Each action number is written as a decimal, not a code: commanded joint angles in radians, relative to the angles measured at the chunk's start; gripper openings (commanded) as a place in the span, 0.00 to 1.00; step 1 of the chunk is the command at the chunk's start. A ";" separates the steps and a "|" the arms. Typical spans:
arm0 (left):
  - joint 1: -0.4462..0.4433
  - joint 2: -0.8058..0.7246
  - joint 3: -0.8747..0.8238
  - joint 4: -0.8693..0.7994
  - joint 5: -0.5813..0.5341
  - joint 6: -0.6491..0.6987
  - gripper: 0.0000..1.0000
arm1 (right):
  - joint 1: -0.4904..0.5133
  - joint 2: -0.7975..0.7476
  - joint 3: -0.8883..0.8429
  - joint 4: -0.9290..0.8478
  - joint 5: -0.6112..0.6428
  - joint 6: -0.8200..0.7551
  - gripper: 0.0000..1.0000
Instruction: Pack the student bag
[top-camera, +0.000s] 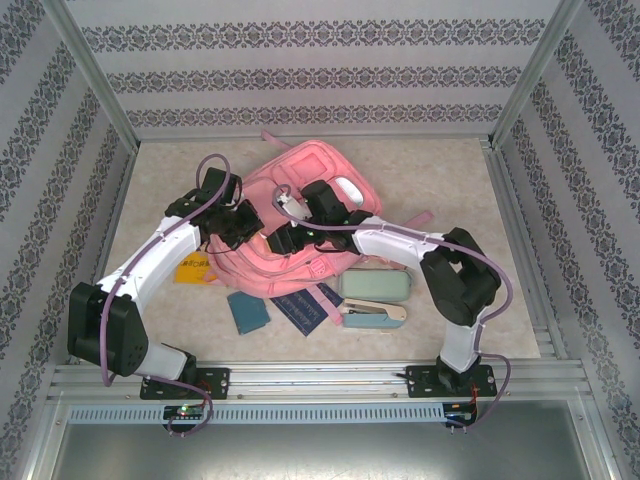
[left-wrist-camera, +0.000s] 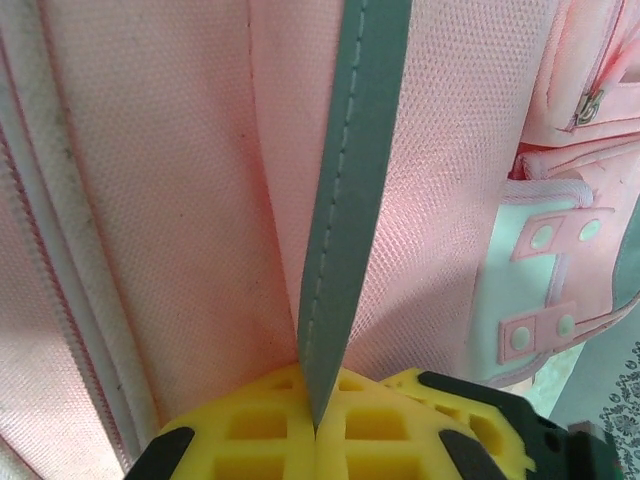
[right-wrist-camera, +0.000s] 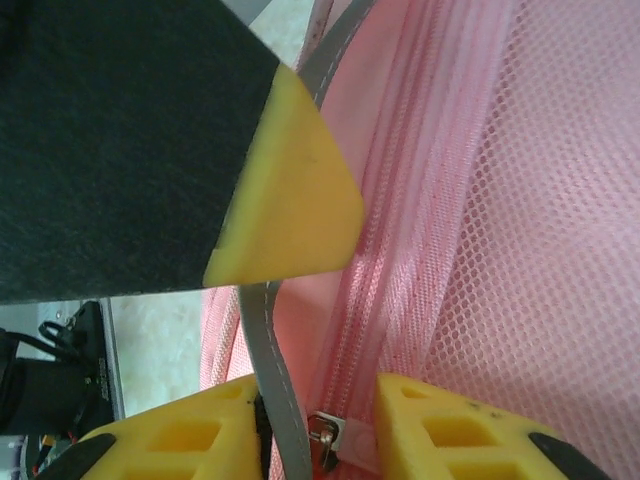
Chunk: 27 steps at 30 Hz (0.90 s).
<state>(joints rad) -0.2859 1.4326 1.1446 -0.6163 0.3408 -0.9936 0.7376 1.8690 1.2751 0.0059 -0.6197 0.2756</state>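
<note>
We've got the pink student bag (top-camera: 305, 180) in the middle of the table (top-camera: 450, 180), left gripper (left-wrist-camera: 315, 425) pinched tight on its grey strap (left-wrist-camera: 350, 200) at the bag's 9 o'clock side, right gripper (right-wrist-camera: 320, 430) narrow around a zipper pull (right-wrist-camera: 335, 440), can't tell if it's actually gripping.

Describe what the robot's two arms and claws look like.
Left arm and right arm have white shells, bulky black joints and looping purple cables. Left claw and right claw carry yellow fingers with square recesses, black-backed.
</note>
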 joint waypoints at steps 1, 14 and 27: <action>0.003 0.009 0.059 0.024 0.057 0.027 0.01 | 0.020 0.038 0.032 -0.043 -0.069 -0.033 0.20; 0.001 -0.351 -0.090 0.051 0.067 0.341 0.38 | -0.093 -0.004 0.107 0.077 -0.033 0.255 0.00; -0.273 -0.480 -0.308 -0.091 -0.276 0.403 0.33 | -0.122 0.007 0.212 0.140 -0.025 0.535 0.00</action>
<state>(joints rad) -0.5224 0.9585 0.8589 -0.6792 0.2138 -0.6258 0.6239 1.8843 1.4250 0.0498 -0.6441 0.7116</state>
